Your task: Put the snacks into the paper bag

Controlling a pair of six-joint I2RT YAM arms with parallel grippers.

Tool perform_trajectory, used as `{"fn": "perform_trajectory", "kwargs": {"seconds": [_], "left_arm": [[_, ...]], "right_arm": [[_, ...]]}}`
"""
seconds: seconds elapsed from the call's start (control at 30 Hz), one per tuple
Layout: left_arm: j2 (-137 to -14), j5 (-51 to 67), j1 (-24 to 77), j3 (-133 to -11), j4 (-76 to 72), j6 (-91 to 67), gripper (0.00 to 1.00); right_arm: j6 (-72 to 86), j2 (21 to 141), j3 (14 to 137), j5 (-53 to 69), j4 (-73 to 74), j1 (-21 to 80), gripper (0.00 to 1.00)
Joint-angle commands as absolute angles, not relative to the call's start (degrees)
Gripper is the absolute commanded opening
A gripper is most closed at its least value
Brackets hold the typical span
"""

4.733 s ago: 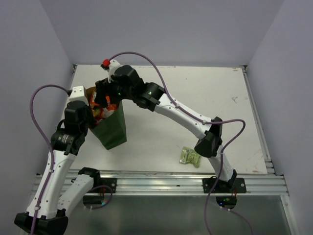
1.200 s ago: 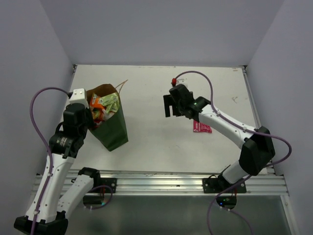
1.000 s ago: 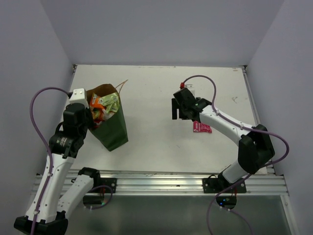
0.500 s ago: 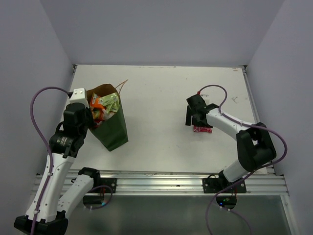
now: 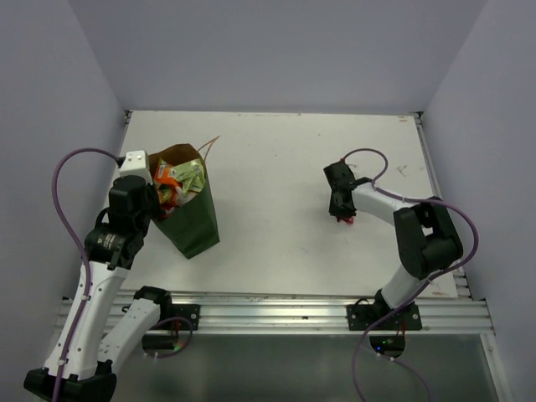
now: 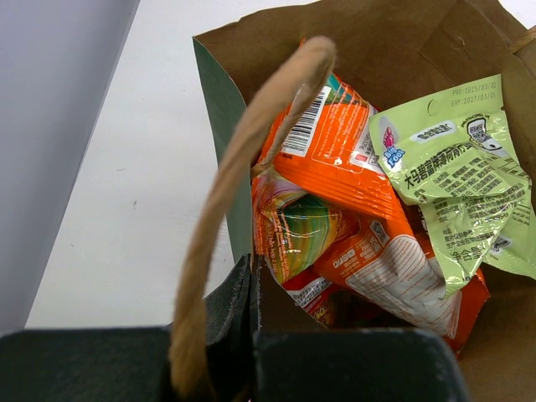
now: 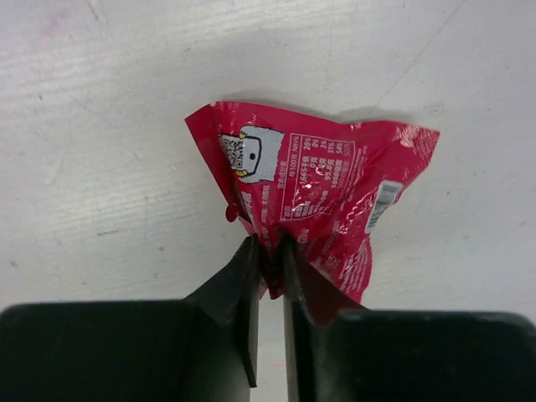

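Observation:
The dark green paper bag stands upright at the table's left, its brown inside showing. My left gripper is shut on the bag's left rim. Inside lie snacks: an orange-white packet, a pale green packet and a red colourful packet. A small pink packet lies on the table at the right. My right gripper is shut on its near edge, the foil pinched between the jaws.
The bag's rope handle arcs over my left fingers; the other handle sticks out at the back. Grey walls close in the table on three sides. A metal rail runs along the front edge.
My right arm has swung right and dropped onto the pink packet, and its jaws have gone from wide open to shut on it. The left arm and the bag have stayed still.

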State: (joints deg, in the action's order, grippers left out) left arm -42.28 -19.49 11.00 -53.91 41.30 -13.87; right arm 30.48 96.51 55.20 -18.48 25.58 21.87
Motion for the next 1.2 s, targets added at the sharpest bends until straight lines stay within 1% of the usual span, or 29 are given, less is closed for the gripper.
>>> {"fn": "perform_trajectory", "kwargs": {"seconds": [0.0,0.03,0.1,0.17,0.2,0.23,0.3,0.33,0.37,0.4,0.47,0.5,0.6,0.63,0.7,0.77,0.8,0.97,1.0,1.03,1.07,1.1,1.13,1.17], "left_arm": [[-41.8,-19.5,11.3,-54.8,38.8,-12.7,0.0],[-41.7,-19.5,11.3,-54.7,38.6,-12.7,0.0],[-42.0,-19.2,11.3,-54.5,38.3,-12.7,0.0],[-42.3,-19.2,11.3,-54.5,38.2,-12.8,0.0],[-42.4,-19.0,11.3,-54.4,37.9,-12.7,0.0],[-42.6,-18.9,11.3,-54.4,37.7,-12.7,0.0],[-43.0,-18.5,11.2,-54.4,37.3,-12.8,0.0],[-43.1,-18.5,11.2,-54.3,37.2,-12.9,0.0],[-43.2,-18.4,11.2,-54.3,37.1,-13.0,0.0],[-43.2,-18.3,11.3,-54.3,37.1,-13.1,0.0],[-43.2,-18.4,11.3,-54.3,36.9,-13.2,0.0],[-43.3,-18.4,11.2,-54.3,37.1,-13.2,0.0],[-43.2,-18.3,11.3,-54.5,37.1,-13.4,0.0],[-43.2,-18.3,11.2,-54.4,37.1,-13.6,0.0],[-43.2,-18.5,11.3,-54.7,37.2,-13.9,0.0],[-43.0,-18.8,11.3,-54.7,37.6,-14.1,0.0],[-42.8,-19.1,11.2,-54.7,37.8,-14.1,0.0],[-42.1,-19.8,11.3,-54.8,38.7,-14.3,0.0],[-42.0,-19.8,11.3,-54.8,38.7,-14.3,0.0],[-42.0,-19.7,11.3,-54.6,38.7,-14.5,0.0],[-42.0,-19.5,11.3,-54.6,38.6,-14.7,0.0],[-42.1,-19.4,11.2,-54.5,38.6,-14.8,0.0],[-42.1,-19.2,11.2,-54.4,38.5,-14.8,0.0],[-42.2,-19.1,11.2,-54.4,38.4,-15.0,0.0]], "right_arm": [[29.2,98.2,54.2,-16.4,26.4,21.4,0.06],[28.6,96.8,55.1,-16.4,26.7,21.4,0.0],[26.7,94.6,57.3,-16.2,29.3,22.7,0.0],[24.9,90.2,63.0,-15.6,30.8,24.4,0.0],[23.1,89.0,65.8,-15.6,32.2,27.1,0.0],[22.3,87.9,72.6,-15.1,32.9,28.7,0.0],[21.1,88.5,80.6,-11.5,34.4,33.2,0.0],[21.2,90.4,88.7,-8.3,34.5,34.4,0.0],[22.3,91.7,92.7,-5.4,34.0,36.5,0.0],[22.8,93.1,100.1,-0.2,33.6,37.5,0.0],[23.2,98.9,108.0,3.7,33.5,41.4,0.0],[23.1,101.7,116.4,7.2,34.3,42.6,0.0],[23.2,111.9,127.5,12.4,36.8,46.8,0.0],[23.1,114.3,134.4,15.8,37.5,47.6,0.0],[23.5,121.5,143.4,18.1,40.0,50.4,0.0],[24.3,125.0,146.7,20.6,41.1,52.7,0.0],[24.4,126.2,146.3,21.1,40.8,53.3,0.0],[23.6,124.7,138.6,21.4,40.3,55.5,0.0],[22.9,124.6,138.3,21.3,41.2,55.7,0.04],[22.2,124.5,138.3,21.3,41.9,55.9,0.14],[21.3,124.4,138.6,21.0,43.1,56.0,0.4],[20.8,124.1,139.5,20.4,43.4,56.1,0.48],[20.4,123.0,139.9,19.7,43.6,56.2,0.57],[20.0,122.3,141.1,18.6,43.3,56.2,0.58]]}}
